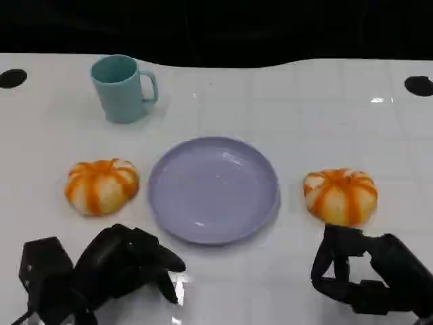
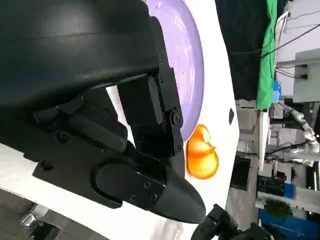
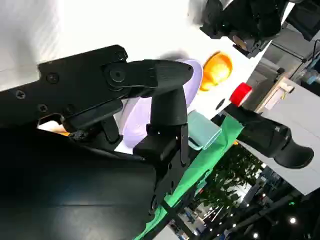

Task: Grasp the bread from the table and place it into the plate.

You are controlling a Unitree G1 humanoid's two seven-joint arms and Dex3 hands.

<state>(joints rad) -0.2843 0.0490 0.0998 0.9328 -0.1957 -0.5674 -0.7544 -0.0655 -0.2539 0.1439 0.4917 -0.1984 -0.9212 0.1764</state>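
Two round orange-and-white breads lie on the white table, the left bread (image 1: 101, 186) and the right bread (image 1: 340, 195), on either side of the empty lavender plate (image 1: 213, 189). My left hand (image 1: 125, 261) hovers near the table's front edge, just in front of the left bread, fingers closed and holding nothing. My right hand (image 1: 365, 271) sits right in front of the right bread, fingers loosely bent and holding nothing. The left wrist view has the plate (image 2: 192, 60) and the right bread (image 2: 202, 155) beyond my fingers (image 2: 150, 105). In the right wrist view the plate (image 3: 131, 120) and left bread (image 3: 217, 70) appear.
A teal mug (image 1: 124, 88) stands at the back left, well behind the plate; the mug (image 3: 205, 131) is also in the right wrist view. Black round holes (image 1: 12, 78) (image 1: 419, 85) mark the table's far corners. Bare tabletop lies between the plate and the mug.
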